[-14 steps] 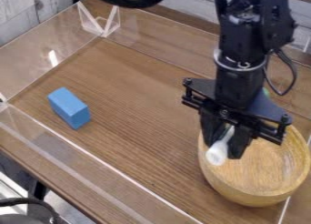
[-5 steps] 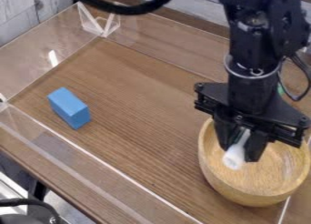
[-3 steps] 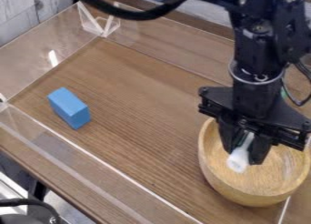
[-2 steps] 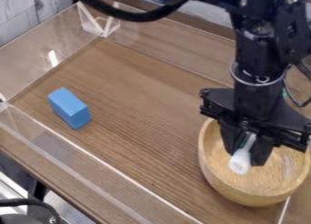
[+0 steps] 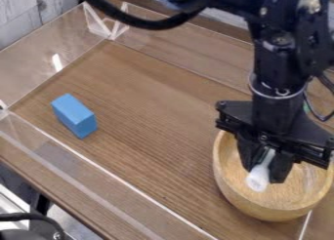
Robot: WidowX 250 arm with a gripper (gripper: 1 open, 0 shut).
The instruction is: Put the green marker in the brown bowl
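Slightly rightward since earlier, pincer pinching the marker inside the bowl's rim, open tabletop leftward.

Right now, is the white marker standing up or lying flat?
Standing up, on a slant: the marker points down from the tool, its lower end over the inside of the bowl.

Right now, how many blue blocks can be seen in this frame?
1: the blue block lies on the left part of the wooden table. Any others behind the arm would be hidden.
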